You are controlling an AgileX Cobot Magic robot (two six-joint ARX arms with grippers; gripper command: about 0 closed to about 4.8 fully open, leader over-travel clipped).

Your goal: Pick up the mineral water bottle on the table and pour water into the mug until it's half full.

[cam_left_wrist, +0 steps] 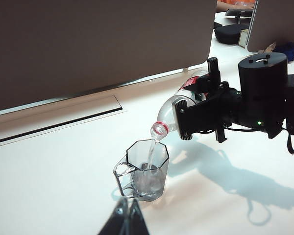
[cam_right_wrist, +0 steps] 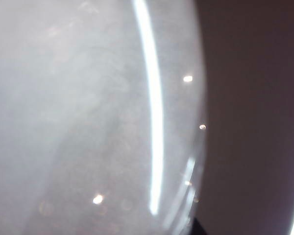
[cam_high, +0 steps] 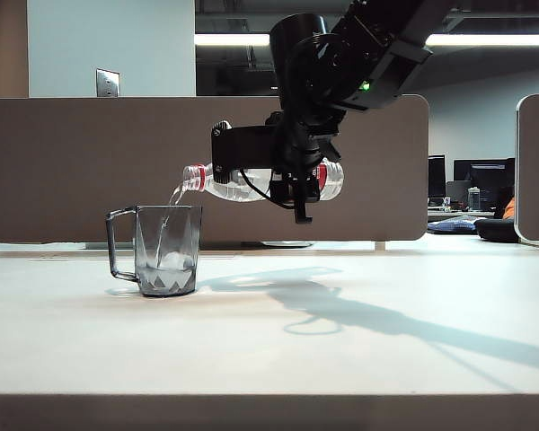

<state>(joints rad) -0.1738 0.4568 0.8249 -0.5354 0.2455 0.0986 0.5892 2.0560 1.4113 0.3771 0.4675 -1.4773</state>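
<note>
White tabletop (cam_high: 359,359), office partition behind. Right claw (cam_high: 292,175) is clamped on the mineral water bottle (cam_high: 242,184) mid-frame, tipped over the mug (cam_high: 168,250) at left, water (cam_high: 164,232) streaming in. Left claw (cam_left_wrist: 127,218): shut, empty. Risk: thin stream drifting past the rim, or overshooting half.

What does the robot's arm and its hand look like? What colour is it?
The right arm is all black and chunky, with a round drum-shaped part and a tiny green light glowing on it. Its right hand is black too, boxy, with flat straight fingers and a thin black cable looping beside it. Of the left hand only dark pointed tips peek into the left wrist view.
</note>
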